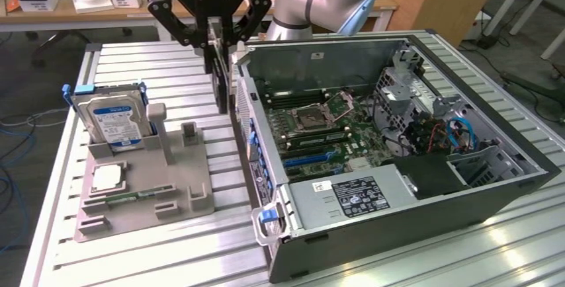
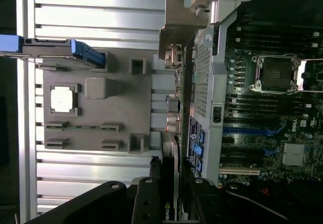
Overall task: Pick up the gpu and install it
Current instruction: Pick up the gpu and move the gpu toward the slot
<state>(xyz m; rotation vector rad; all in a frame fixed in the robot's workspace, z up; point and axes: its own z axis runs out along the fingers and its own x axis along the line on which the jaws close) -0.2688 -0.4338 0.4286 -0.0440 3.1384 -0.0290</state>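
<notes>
My gripper (image 1: 216, 42) grasps the gpu (image 1: 219, 85) upright in the exterior view's upper middle, off its holder (image 1: 141, 198), beside the computer case (image 1: 494, 191), not yet installed.

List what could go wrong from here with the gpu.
1. The gpu hangs edge-on from the gripper, close beside the case wall; it could knock that wall while crossing it.
2. The jaws pinch just its top edge, so the card might tilt and miss the blue slot.
</notes>
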